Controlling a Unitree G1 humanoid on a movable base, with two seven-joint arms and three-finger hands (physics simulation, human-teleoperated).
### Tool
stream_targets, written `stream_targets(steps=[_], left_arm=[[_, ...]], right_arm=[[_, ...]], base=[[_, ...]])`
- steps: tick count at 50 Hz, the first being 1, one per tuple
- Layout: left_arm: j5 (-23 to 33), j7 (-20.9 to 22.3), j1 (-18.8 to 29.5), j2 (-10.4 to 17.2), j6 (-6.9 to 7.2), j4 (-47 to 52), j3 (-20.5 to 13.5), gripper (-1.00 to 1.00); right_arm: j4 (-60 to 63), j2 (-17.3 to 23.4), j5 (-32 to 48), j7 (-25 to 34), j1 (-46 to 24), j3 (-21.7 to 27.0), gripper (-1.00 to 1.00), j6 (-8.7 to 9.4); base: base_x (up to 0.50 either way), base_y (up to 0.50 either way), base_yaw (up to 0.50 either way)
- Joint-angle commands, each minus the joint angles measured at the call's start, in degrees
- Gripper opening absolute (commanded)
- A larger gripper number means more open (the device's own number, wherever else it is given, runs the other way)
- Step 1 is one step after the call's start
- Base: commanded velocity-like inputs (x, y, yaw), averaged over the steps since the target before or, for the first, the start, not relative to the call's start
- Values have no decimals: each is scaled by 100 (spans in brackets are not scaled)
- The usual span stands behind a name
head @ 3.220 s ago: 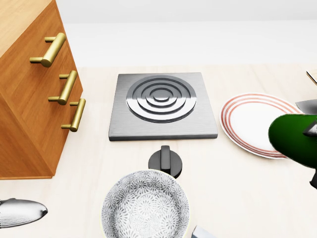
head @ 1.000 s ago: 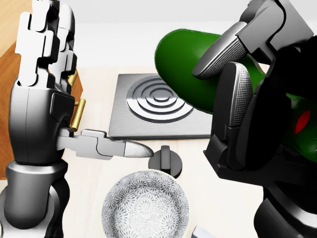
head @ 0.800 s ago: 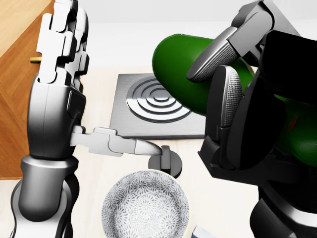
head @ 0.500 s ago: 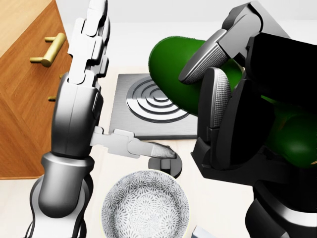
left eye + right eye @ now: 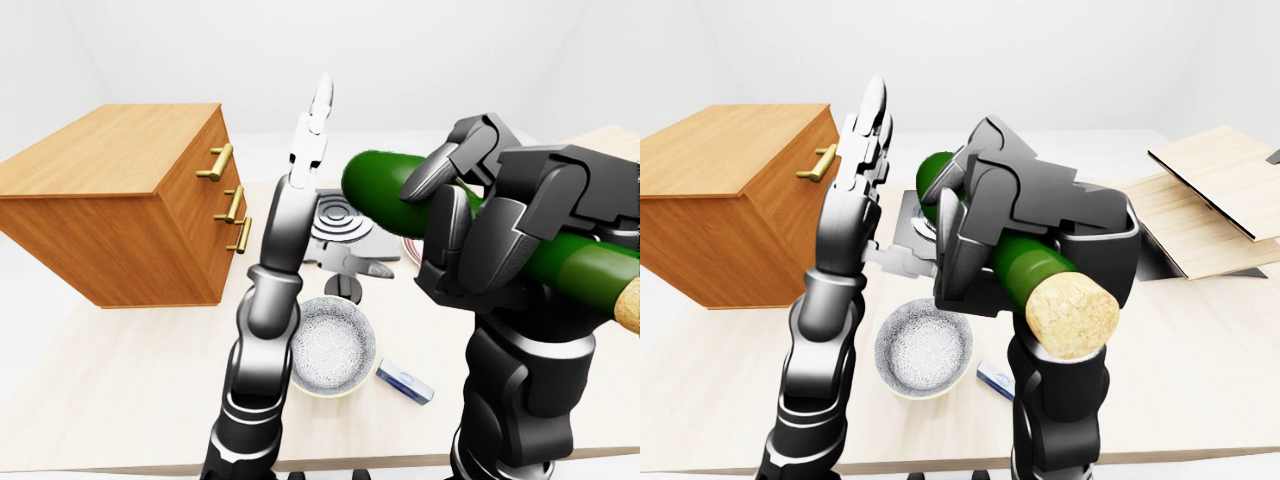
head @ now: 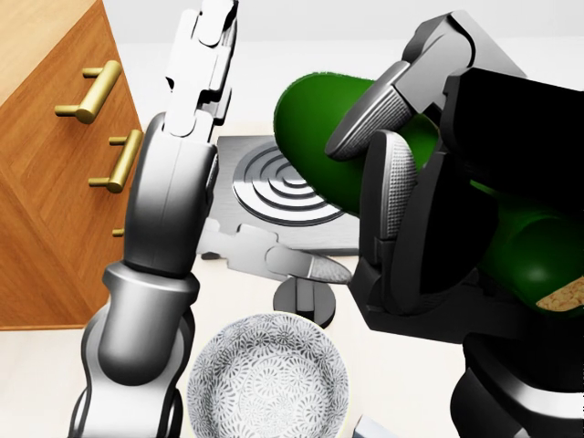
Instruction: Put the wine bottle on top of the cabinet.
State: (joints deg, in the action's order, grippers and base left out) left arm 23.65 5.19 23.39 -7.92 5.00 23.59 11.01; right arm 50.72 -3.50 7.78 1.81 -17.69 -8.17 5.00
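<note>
Green glass wine bottle [image 5: 385, 190] lies sideways, clenched in our right robot hand [image 5: 500, 235], ready for lifting onto the wooden cabinet [image 5: 110, 150] at upper left; left robot hand [image 5: 300, 165] is spread, empty.

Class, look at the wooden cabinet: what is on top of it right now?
The cabinet top shows bare wood; nothing rests there. The wine bottle lies sideways in the right hand. The raised left hand covers a small part in the right-eye view.

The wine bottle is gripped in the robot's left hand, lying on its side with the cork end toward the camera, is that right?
Not quite. The wine bottle is gripped in the right hand, as the right-eye view shows; the left hand stands open beside it. It does lie sideways, cork toward the camera.
</note>
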Motion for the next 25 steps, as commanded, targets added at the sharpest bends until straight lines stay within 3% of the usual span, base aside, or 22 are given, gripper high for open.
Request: stream_targets(steps=[1, 13, 25], left_arm=[[29, 5, 134, -59, 0, -48, 20, 100], [-35, -43, 422, -35, 0, -319, -125, 100], [134, -30, 369, -181, 0, -248, 82, 100]], right_arm=[[-64, -14, -569, -623, -14, -61, -100, 0], [-62, -44, -535, -629, -28, -100, -100, 0], [-115, -39, -529, -614, 98, -115, -100, 0]], base=[[0, 0, 0], [0, 0, 0], [0, 0, 0]])
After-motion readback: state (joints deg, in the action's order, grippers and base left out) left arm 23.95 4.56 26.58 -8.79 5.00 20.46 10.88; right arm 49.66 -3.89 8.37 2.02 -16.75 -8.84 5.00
